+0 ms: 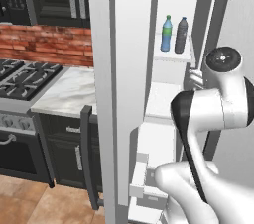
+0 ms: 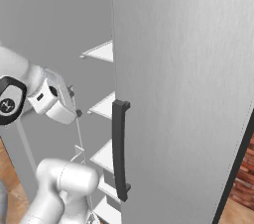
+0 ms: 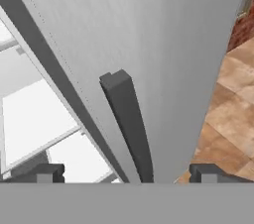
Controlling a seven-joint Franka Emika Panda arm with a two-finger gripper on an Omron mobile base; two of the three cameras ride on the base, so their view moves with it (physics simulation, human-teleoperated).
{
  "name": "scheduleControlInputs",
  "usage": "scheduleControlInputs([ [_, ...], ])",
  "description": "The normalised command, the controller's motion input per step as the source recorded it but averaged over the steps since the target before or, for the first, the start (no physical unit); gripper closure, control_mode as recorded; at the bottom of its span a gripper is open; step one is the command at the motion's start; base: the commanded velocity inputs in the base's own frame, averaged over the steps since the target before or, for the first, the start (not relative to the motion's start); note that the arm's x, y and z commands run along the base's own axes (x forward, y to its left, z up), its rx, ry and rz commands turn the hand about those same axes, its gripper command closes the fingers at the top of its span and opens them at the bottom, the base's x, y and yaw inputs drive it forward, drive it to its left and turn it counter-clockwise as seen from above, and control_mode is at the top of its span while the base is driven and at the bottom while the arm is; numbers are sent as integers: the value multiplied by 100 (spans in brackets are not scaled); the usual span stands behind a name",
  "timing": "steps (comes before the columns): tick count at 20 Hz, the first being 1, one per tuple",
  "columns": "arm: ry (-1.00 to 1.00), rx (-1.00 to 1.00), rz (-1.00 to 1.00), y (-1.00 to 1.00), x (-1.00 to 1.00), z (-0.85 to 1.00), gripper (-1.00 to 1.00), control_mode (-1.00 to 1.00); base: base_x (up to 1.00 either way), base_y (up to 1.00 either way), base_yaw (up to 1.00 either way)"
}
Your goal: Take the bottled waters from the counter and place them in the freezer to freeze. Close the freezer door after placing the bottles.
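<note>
Already both bottled waters (image 1: pixel 174 34) stand upright on freezer (image 1: pixel 171 57) shelf, upper centre of left base view; closing step in hand; gripper (image 3: pixel 126 173) jaws wide apart, empty, straddling dark handle (image 3: pixel 130 126) of plain grey door (image 3: pixel 163 44); next, likely reach freezer door (image 1: pixel 130 89) and push shut.

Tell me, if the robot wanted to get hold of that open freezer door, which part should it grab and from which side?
Probably the door's edge or inner bins. The freezer door stands open edge-on, its dark handle on the far outer face. The open gripper instead faces the neighbouring grey door's handle, so it should come from the inner, shelf side.
</note>
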Motion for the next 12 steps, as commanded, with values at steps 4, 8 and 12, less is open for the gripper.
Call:
scheduleControlInputs([
  [4, 5, 35, 28, -19, 1, 0, -100, -100, 0, 0, 0],
  [8, 5, 16, 14, -5, 5, 0, -100, -100, 0, 0, 0],
  [12, 2, 0, 4, 13, -3, -5, -100, -100, 0, 0, 0],
])
